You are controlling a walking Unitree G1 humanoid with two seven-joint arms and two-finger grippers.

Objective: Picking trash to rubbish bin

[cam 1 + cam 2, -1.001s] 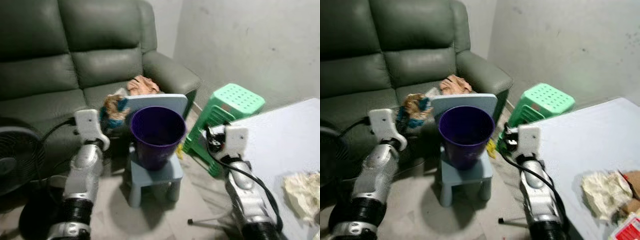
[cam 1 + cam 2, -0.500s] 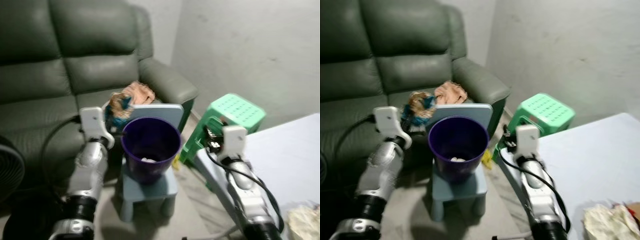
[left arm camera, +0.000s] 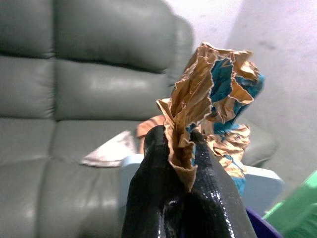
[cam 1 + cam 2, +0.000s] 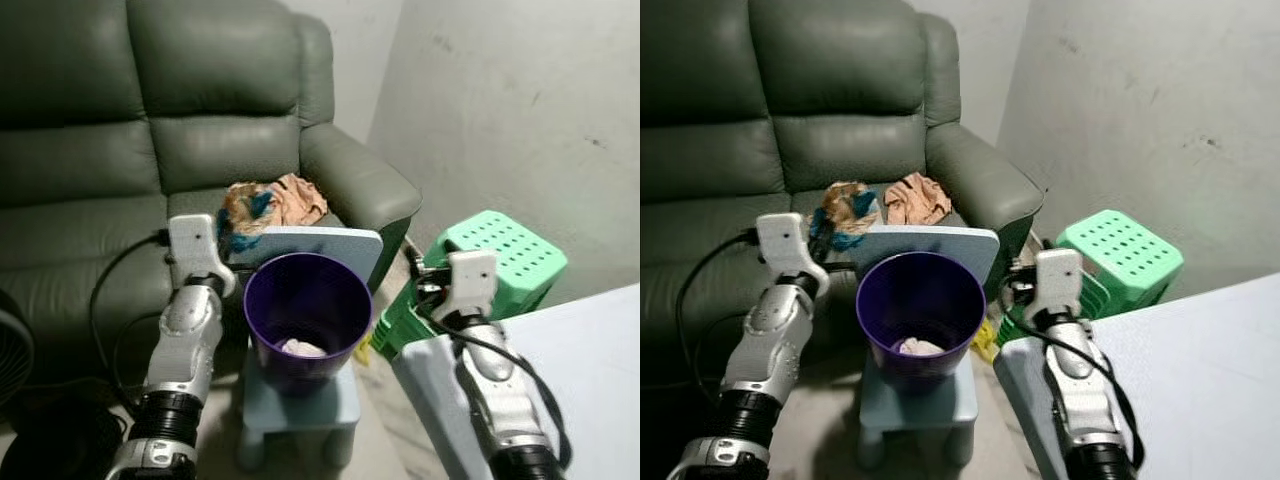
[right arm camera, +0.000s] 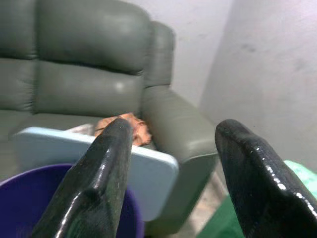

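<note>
- Occupying the rear of the scene is a dark green leather sofa (image 4: 150, 120); a crumpled peach-coloured cloth (image 4: 918, 198) is lying on its seat near the armrest.
- Extending into view at the robot's right is a pale blue table (image 4: 590, 360), its corner sitting near the right arm.
- Standing between the table and the sofa arm is a green perforated plastic stool (image 4: 500, 255).
- Supporting the bin is a small light blue child's chair (image 4: 930, 250); its backrest is rising behind the bin rim.
- Sitting on the chair seat is a purple rubbish bin (image 4: 307, 318), upright and open at the top; a pale crumpled wad of trash (image 4: 303, 348) is lying at its bottom.
- Hovering just left of the bin rim is the left gripper (image 3: 179, 144); its jaws are clamped together on a crumpled brown-and-blue paper wrapper (image 3: 215, 94), which is sticking up beyond the fingertips, above and behind the bin's left edge.
- Hovering at the bin's right side is the right gripper (image 5: 173, 144); its jaws are standing wide apart with nothing between them.
</note>
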